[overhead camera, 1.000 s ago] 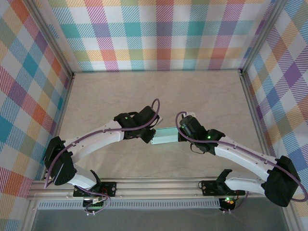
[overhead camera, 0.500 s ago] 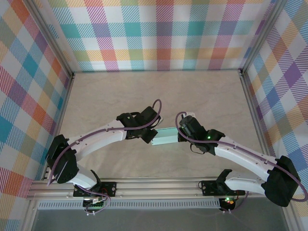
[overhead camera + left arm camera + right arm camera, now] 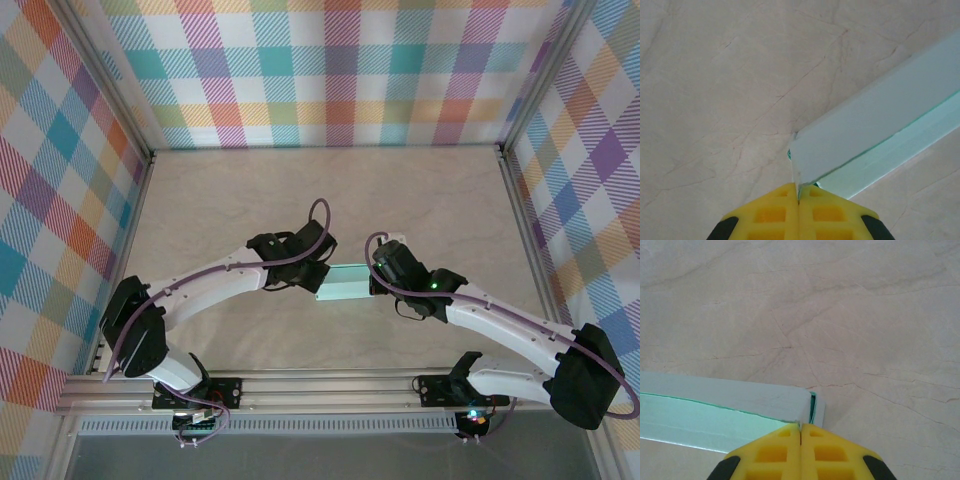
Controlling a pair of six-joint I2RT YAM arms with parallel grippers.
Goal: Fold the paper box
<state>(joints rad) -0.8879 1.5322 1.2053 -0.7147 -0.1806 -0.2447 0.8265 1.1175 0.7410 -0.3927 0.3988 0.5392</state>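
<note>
The box [image 3: 345, 282] is at mid-desk [image 3: 230, 190], between the two arms. The left gripper [image 3: 799, 192] is pressed together on a thin edge at its left end. The right gripper [image 3: 800, 427] pinches the right end likewise. Whether the box rests on the desk or is held up off it is unclear.

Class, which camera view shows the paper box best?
Top external: the whole paper box shows, between the left gripper and right gripper. Each wrist view shows one end close up, the rest cropped.
</note>
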